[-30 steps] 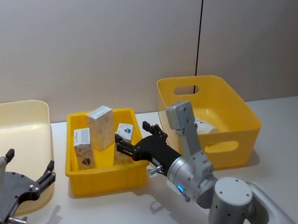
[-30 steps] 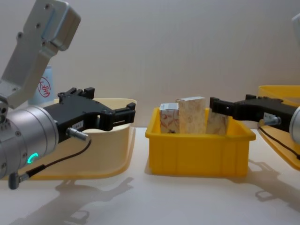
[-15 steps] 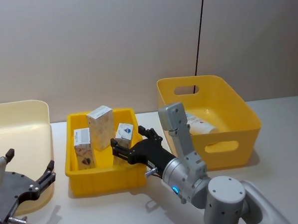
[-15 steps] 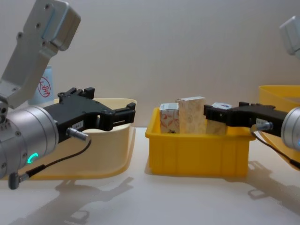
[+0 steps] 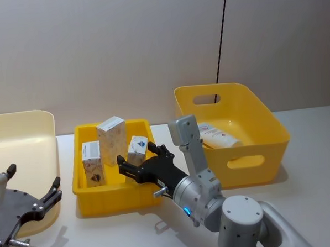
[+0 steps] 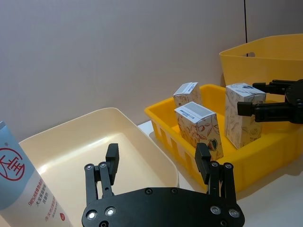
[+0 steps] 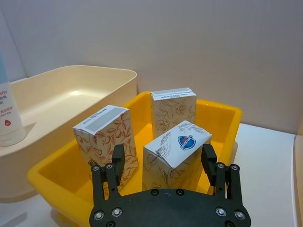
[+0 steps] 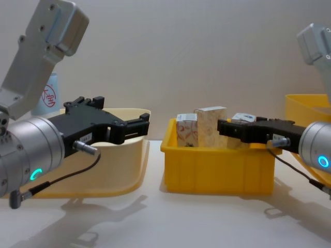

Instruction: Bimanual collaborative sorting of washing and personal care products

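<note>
White cartons [image 7: 176, 147] with reddish-brown floral print; yellow tray [image 8: 217, 168]; cream bin [image 6: 71, 156]; light-blue tube [image 6: 19, 189]

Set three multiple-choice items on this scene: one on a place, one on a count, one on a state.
1. Where are the white cartons?
A. in the small yellow bin
B. in the cream tub
C. on the bare table

2. How many cartons stand there?
A. two
B. three
C. five

3. The right gripper is:
A. shut on a carton
B. open
C. shut and empty

Answers: 1 A, the head view shows them inside its walls. 2 B, the right wrist view shows three. 3 B, its fingers stand apart on either side of the blue-logo carton.
</note>
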`<control>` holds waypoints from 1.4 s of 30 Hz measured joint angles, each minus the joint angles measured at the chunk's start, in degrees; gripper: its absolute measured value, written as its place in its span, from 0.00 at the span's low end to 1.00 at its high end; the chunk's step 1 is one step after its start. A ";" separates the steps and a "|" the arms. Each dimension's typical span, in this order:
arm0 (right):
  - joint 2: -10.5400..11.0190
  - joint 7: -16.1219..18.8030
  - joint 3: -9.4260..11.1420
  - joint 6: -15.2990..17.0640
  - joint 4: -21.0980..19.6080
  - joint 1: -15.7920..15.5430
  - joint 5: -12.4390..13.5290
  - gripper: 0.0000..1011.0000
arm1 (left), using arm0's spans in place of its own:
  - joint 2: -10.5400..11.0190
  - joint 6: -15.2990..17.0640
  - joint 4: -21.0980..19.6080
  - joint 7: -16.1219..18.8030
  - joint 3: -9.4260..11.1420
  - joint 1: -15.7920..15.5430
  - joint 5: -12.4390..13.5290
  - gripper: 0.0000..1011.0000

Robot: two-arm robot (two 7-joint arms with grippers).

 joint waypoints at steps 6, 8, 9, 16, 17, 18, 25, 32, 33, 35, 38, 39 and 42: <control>-0.96 -1.15 0.27 0.11 0.08 -0.08 -0.50 0.99 | 0.00 0.00 0.00 0.00 0.00 0.00 0.00 0.99; -1.31 -1.70 0.37 0.15 0.08 -0.18 -0.69 0.99 | 0.00 0.00 0.00 0.00 0.00 0.00 0.00 0.99; -1.42 -1.92 0.41 0.17 0.08 -0.22 -0.78 0.99 | 0.00 0.00 0.00 0.00 0.00 0.00 0.00 0.99; -2.69 -3.93 0.82 0.31 0.20 -0.45 -1.65 0.99 | 0.00 0.00 0.00 0.00 0.00 0.00 0.00 0.99; -2.81 -4.11 0.85 0.32 0.25 -0.45 -1.75 0.99 | 0.00 0.00 0.00 0.00 0.00 0.00 0.00 0.99; -2.92 -4.33 0.87 0.33 0.28 -0.45 -1.88 0.99 | 0.00 0.00 0.00 0.00 0.00 0.00 0.00 0.99; -3.91 -5.73 1.10 0.43 0.64 -0.45 -2.64 0.99 | 0.00 0.00 0.00 0.00 0.00 0.00 0.00 0.99; -4.77 -6.58 1.20 0.47 1.12 -0.27 -3.32 0.99 | 0.00 0.00 0.00 0.00 0.00 0.00 0.00 0.99; -4.88 -6.68 1.20 0.47 1.18 -0.24 -3.38 0.99 | 0.00 0.00 0.00 0.00 0.00 0.00 0.00 0.99; -5.25 -7.03 1.21 0.42 1.37 -0.20 -3.70 0.99 | 0.00 0.00 0.00 0.00 0.00 0.00 0.00 0.99; -5.52 -7.39 1.22 0.36 1.50 -0.19 -3.99 0.99 | 0.00 0.00 0.00 0.00 0.00 0.00 0.00 0.99; -5.72 -7.75 1.22 0.27 1.55 -0.19 -4.27 0.99 | 0.00 0.00 0.00 0.00 0.00 0.00 0.00 0.99; -6.14 -8.51 1.21 -0.07 1.59 -0.22 -4.81 0.99 | 0.00 0.00 0.00 0.00 0.00 0.00 0.00 0.99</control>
